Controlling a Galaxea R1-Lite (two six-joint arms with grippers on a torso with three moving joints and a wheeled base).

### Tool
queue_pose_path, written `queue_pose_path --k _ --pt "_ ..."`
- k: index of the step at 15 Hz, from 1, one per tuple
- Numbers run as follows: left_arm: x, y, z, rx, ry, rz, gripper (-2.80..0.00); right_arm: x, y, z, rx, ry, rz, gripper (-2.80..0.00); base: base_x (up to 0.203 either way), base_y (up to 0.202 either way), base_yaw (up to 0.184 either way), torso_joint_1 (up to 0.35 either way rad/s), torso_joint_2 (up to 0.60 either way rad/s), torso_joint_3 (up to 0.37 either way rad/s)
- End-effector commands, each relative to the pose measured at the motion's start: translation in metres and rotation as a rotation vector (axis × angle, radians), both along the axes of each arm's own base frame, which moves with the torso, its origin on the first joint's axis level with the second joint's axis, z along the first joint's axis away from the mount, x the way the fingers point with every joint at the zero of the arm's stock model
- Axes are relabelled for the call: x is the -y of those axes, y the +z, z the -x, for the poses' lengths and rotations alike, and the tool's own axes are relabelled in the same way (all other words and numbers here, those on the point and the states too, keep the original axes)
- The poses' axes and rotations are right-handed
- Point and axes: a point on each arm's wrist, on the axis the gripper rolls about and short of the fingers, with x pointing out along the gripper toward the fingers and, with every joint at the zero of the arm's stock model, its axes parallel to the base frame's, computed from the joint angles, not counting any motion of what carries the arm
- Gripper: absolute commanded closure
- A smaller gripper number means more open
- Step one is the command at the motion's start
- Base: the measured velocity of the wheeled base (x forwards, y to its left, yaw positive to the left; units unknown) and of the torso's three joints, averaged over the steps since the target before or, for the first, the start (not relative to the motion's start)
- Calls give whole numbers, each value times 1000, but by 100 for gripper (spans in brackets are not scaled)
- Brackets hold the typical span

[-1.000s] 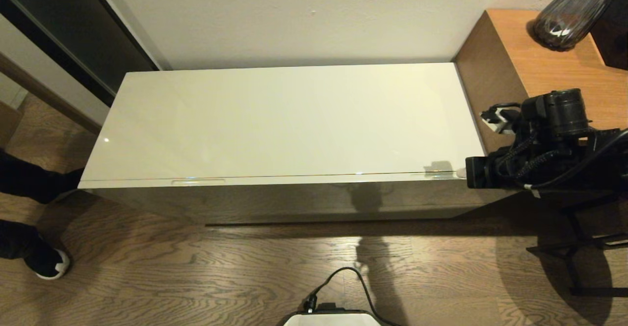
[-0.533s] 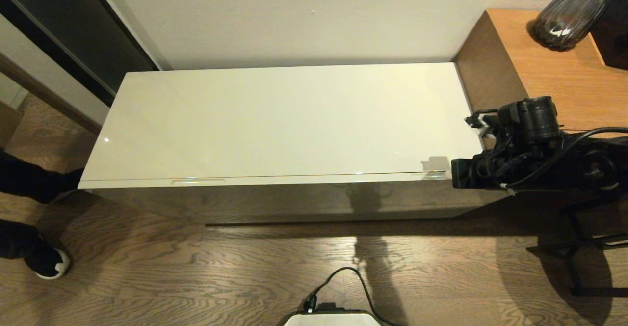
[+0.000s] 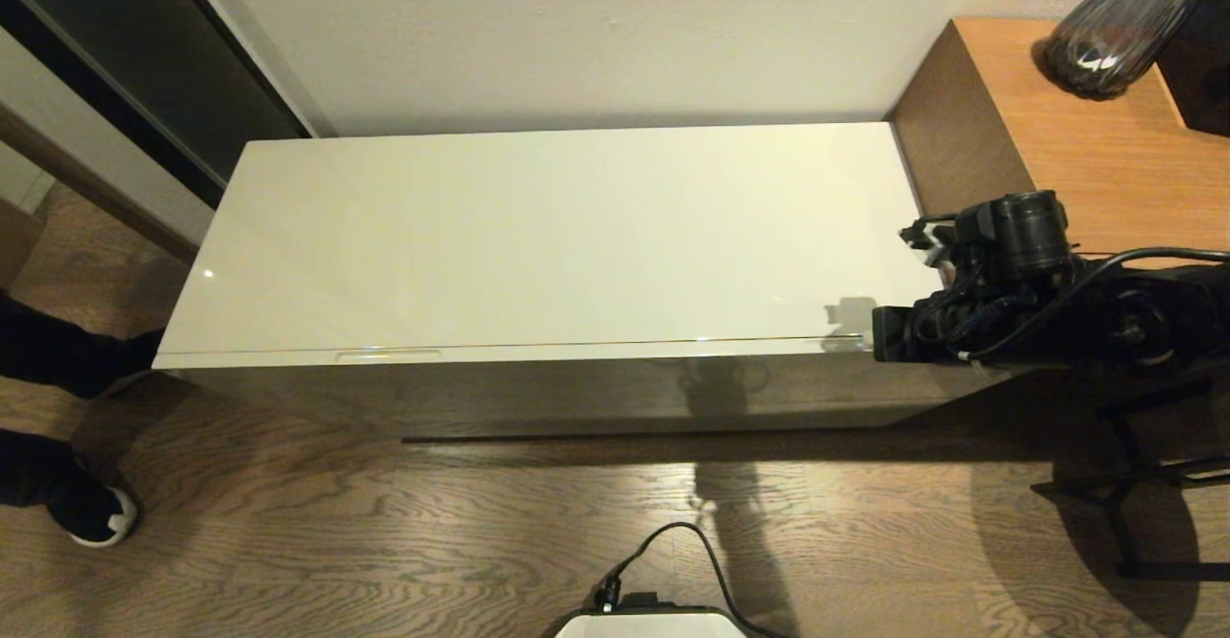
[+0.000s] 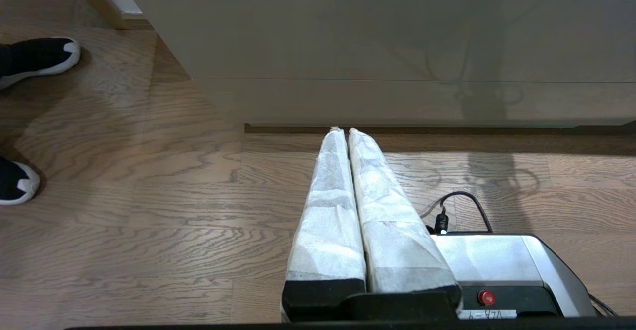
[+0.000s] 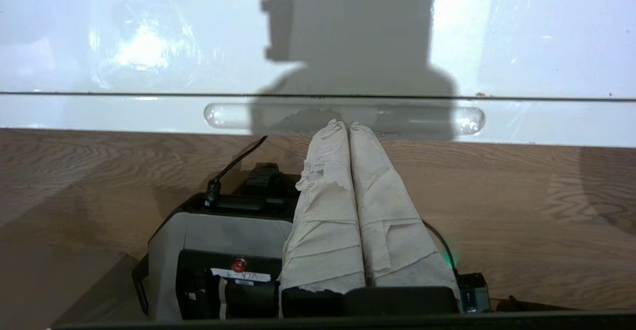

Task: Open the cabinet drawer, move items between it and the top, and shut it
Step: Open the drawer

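The cabinet drawer [image 3: 577, 354] is closed, its front [image 4: 397, 32] flush under the bare glossy cream top [image 3: 557, 234]. Its left slot handle [image 3: 387, 355] is free. My right arm [image 3: 1009, 311] reaches over the cabinet's front right corner. The right gripper [image 5: 348, 123] is shut, and its wrapped fingertips rest at the right slot handle [image 5: 447, 120], about midway along it. The left gripper [image 4: 344, 130] is shut and empty, held high over the floor before the cabinet front. No slippers or tissue pack are in view.
A higher orange-brown wooden surface [image 3: 1086, 138] with a dark glass vase [image 3: 1115, 23] adjoins the cabinet's right end. A person's black shoes [image 3: 86, 513] stand at the left. My base [image 3: 653, 624] and its cable lie on the floor in front; a black frame [image 3: 1143, 484] stands right.
My right arm has moved left along the cabinet's front edge, bringing its shut gripper over the right slot handle. The drawer has not moved.
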Motion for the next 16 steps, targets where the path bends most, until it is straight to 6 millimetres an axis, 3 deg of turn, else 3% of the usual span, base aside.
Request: queue_pose_path --k 1,16 --pt "0 0 0 -1 0 0 0 -1 -2 -2 -4 1 0 0 0 0 0 0 0 0" --pt "0 0 0 -1 0 0 0 -4 -17 -19 -20 -12 -1 0 0 0 0 0 0 0"
